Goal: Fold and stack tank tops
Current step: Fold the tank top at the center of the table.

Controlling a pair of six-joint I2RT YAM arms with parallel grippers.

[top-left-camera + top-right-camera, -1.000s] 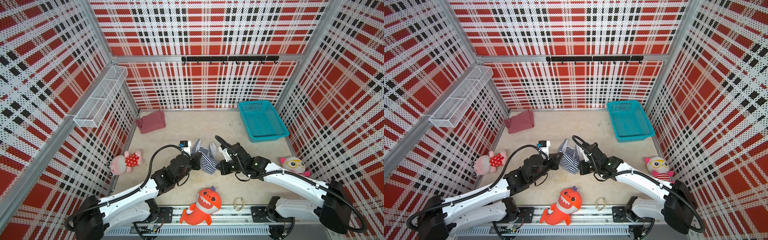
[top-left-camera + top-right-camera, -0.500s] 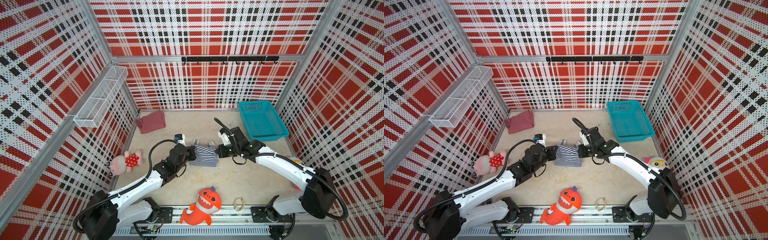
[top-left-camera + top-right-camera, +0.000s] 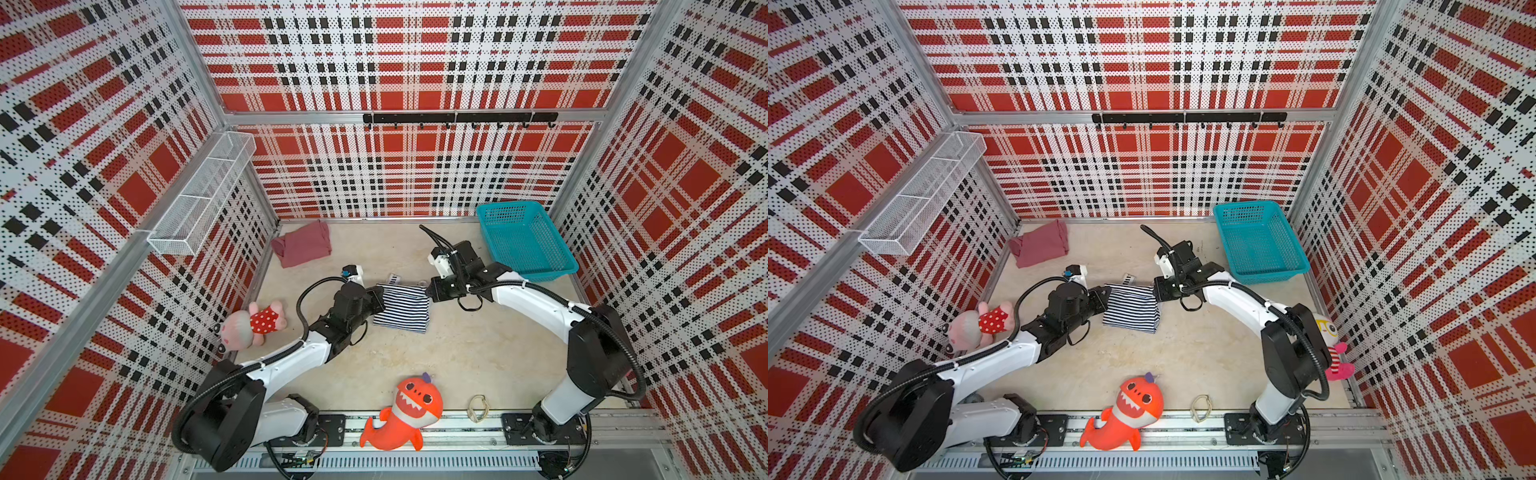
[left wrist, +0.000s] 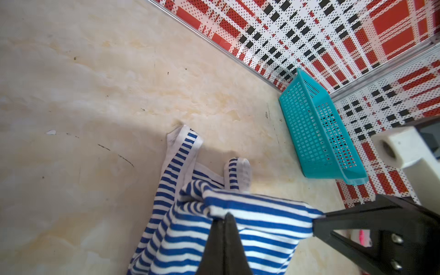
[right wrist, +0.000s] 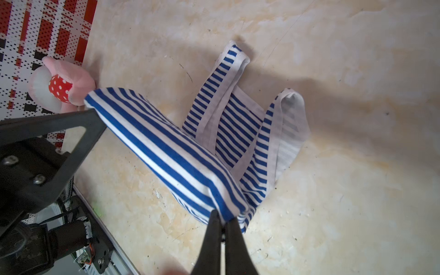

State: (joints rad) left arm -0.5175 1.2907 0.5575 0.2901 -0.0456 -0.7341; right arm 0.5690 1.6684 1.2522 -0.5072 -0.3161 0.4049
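- So, both top views first: where are the garments?
- The thin navy-and-white striped tank top point(image 3: 401, 309) is mid-counter point(image 3: 457, 361). Its one edge is stretched between the left end effector point(image 3: 380, 297) and the right end effector point(image 3: 430, 293), and the rest drapes onto the beige surface. The plain maroon-pink tank top point(image 3: 303, 248) lies near the back left corner, well apart.
- And the left wrist view?
- The left end effector point(image 4: 226, 217) has its jaws pinched tight on one corner of the striped cloth. The two straps lie flat on the counter beyond, towards a teal plastic mesh basket point(image 4: 319, 133).
- The right wrist view?
- Much the same. The right end effector point(image 5: 222, 219) is clamped on the other corner, and the held edge runs taut above the straps.
- How far along, then?
- Roughly halfway, I'd judge. The maroon-pink top looks folded and set aside, and the striped one is mid-fold. What's left is to lay this edge down, perhaps fold once more, then stack the two together.
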